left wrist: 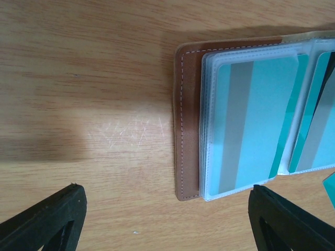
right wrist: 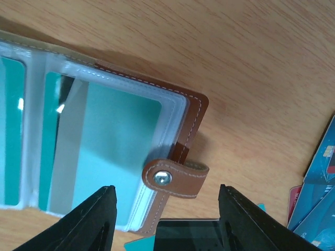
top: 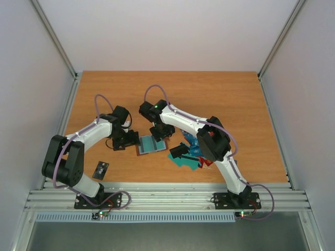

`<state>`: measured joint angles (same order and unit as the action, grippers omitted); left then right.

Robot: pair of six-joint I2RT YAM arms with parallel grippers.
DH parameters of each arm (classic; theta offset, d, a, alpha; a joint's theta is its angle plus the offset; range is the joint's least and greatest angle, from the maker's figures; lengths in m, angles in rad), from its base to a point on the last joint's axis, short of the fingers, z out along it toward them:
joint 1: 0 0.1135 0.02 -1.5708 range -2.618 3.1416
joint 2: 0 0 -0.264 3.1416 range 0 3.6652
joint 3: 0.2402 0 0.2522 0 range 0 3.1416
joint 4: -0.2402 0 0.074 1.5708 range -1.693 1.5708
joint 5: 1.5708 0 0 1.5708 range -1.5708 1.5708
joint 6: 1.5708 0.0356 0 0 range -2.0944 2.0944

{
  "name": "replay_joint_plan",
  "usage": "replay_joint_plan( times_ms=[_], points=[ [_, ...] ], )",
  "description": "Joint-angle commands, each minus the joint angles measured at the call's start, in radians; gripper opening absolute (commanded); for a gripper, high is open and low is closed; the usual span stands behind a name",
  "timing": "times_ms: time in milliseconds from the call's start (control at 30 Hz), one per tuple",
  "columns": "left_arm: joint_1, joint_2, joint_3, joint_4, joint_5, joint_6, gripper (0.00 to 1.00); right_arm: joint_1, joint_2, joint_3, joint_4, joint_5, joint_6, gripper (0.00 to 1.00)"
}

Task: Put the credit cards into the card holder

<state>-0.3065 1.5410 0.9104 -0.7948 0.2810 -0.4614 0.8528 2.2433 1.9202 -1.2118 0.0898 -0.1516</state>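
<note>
Wooden table | left hand, right hand angled down beside card holder

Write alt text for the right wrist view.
An open brown card holder lies on the table, teal cards in its clear sleeves, its snap strap between the open fingers of the right gripper. Blue and red cards lie far right.

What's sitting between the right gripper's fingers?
Right wrist view: the snap strap of the card holder and a clear sleeve corner sit inside the right gripper.
</note>
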Motion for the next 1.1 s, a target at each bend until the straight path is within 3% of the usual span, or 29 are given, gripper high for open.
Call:
replay_joint_plan(
  times_ms=[0,333,700,1067],
  points=[
    [0.007,0.001,-0.006,0.015,-0.012,0.011,0.85,0.011,0.053,0.064,-0.084,0.090,-0.035,0.55],
    [0.007,0.011,-0.004,0.013,-0.019,0.027,0.84,0.015,0.122,0.119,-0.128,0.118,-0.049,0.55],
    [0.007,0.016,0.002,0.013,-0.022,0.035,0.82,0.014,0.092,0.141,-0.160,0.230,-0.068,0.54],
    [0.007,0.022,0.009,0.010,-0.026,0.038,0.81,-0.006,0.055,0.062,-0.115,0.225,-0.069,0.28]
  ],
)
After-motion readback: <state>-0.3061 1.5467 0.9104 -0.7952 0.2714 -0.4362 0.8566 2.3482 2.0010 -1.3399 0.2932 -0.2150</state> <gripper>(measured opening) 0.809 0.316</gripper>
